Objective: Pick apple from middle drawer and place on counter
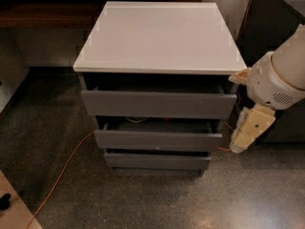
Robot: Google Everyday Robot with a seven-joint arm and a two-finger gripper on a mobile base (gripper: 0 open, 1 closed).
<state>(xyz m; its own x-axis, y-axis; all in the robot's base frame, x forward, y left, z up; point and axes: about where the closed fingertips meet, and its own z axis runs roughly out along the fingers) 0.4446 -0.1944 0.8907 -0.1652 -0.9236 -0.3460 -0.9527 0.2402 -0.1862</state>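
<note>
Pale grey-white counter slab (157, 37), dark grey middle drawer (157, 140), cream gripper (248, 131) at its right, orange cable (62, 167), speckled floor (143, 202).

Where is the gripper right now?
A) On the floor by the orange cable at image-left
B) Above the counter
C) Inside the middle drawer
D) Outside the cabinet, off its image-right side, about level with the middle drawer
D: the gripper hangs beside the cabinet's image-right edge, level with the partly open middle drawer. It is neither inside it nor over the counter.
</note>
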